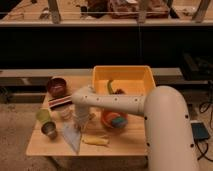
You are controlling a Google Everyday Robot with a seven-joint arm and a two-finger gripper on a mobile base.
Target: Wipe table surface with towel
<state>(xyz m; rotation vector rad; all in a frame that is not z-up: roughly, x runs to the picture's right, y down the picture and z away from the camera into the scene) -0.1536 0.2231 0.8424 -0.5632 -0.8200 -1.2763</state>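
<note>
Over the left-centre of the table (125, 144), the claw (79, 125) points downward at the end of a white arm (117, 102) that reaches in from the right. Its jaws are closed and pinch the upper end of the towel (72, 139). From the claw the towel hangs down and toward the viewer as a pale grey-blue triangle. Its pointed tip lies on the table just in front of the claw and slightly to picture-left. Whether the rest of the cloth touches the wood cannot be told.

Surroundings, placed from the claw:
- **Just right and in front:** a pale yellow oblong object (95, 141) lying flat, close beside the towel's tip but apart from it.
- **Right, near:** an orange bowl (107, 120) holding a blue item (118, 121), partly covered by the arm.
- **Behind and right:** a yellow bin (134, 79), with a green item (110, 86) and a red item (119, 92) in its near left corner.
- **Left, near:** a metal cup (49, 131), and behind it a green cup (44, 116).
- **Just behind and left:** a small pale vessel (65, 113), and beyond that a striped block (61, 102).
- **Farther behind and left:** a dark red bowl (57, 86) at the table's far corner.
- **Beyond the table:** dark shelving (100, 45).
</note>
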